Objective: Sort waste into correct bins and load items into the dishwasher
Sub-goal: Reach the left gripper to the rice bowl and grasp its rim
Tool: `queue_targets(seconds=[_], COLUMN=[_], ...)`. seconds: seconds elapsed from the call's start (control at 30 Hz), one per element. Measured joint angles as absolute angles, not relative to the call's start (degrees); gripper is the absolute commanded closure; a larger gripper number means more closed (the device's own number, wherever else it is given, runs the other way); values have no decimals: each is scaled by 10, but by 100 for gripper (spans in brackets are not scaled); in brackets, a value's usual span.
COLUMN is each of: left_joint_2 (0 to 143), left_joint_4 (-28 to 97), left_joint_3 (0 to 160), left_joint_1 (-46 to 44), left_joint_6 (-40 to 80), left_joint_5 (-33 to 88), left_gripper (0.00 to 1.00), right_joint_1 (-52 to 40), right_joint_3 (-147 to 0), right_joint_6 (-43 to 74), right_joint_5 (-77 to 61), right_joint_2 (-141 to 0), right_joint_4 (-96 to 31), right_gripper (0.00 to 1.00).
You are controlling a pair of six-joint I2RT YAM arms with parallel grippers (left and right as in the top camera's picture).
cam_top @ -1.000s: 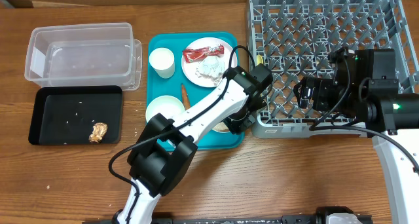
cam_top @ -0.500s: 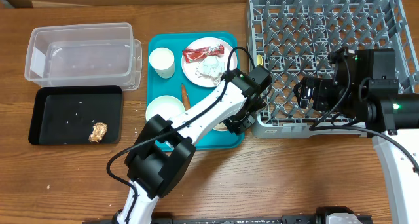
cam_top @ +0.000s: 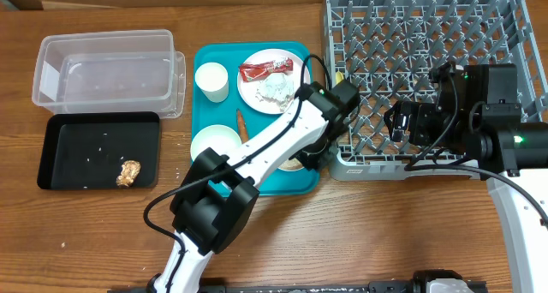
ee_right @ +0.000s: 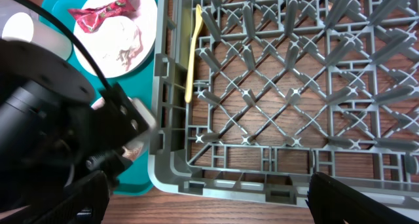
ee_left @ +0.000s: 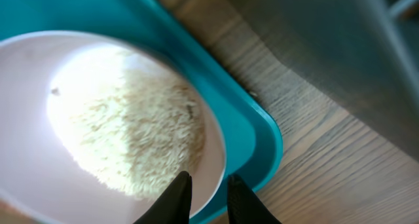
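Note:
A white bowl (ee_left: 26, 119) of loose rice (ee_left: 131, 132) sits at the near right corner of the teal tray (ee_left: 249, 119). My left gripper (ee_left: 208, 198) is part open at its rim, one finger inside and one outside. In the overhead view the left gripper (cam_top: 315, 156) hides most of that bowl (cam_top: 292, 165). The plate (cam_top: 257, 92) holds a red wrapper (cam_top: 265, 68) and a white tissue (cam_top: 276, 92). A cup (cam_top: 211, 80), an empty bowl (cam_top: 216, 143) and a carrot (cam_top: 243, 124) also lie on the tray. My right gripper (ee_right: 206, 207) is open and empty over the grey rack's (cam_top: 428, 70) front edge.
A clear tub (cam_top: 107, 66) stands at the far left. The black tray (cam_top: 86, 139) in front of it holds a brown lump (cam_top: 128, 173) and a few rice grains. A yellow utensil (ee_right: 192, 54) lies in the rack's left side.
My left gripper has shifted slightly up and right by the rack's corner. The right arm has not moved.

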State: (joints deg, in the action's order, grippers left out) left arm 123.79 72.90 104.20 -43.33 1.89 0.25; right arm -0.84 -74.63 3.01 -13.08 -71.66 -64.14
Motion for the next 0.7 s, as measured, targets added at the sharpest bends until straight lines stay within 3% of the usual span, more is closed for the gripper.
queue_targets(seconds=[0.13,0.5,0.7], left_joint_2=[1238,1238,1238], left_joint_4=[747,664,630], left_joint_3=[1068,1070,1071], left_joint_1=[-407,-361,-359], left_joint_6=[93,240,312], left_joint_5=[8,32,34], left_gripper=[74,47,50], right_joint_1=[-8,-8,-8], right_joint_3=[-746,-746,-746], right_joint_6=[30,30,30], right_joint_5=[-131,-131,-131], right_joint_2=[-717,-718,-728], right_joint_4=[-641,-641,-641], right_gripper=[0,0,0])
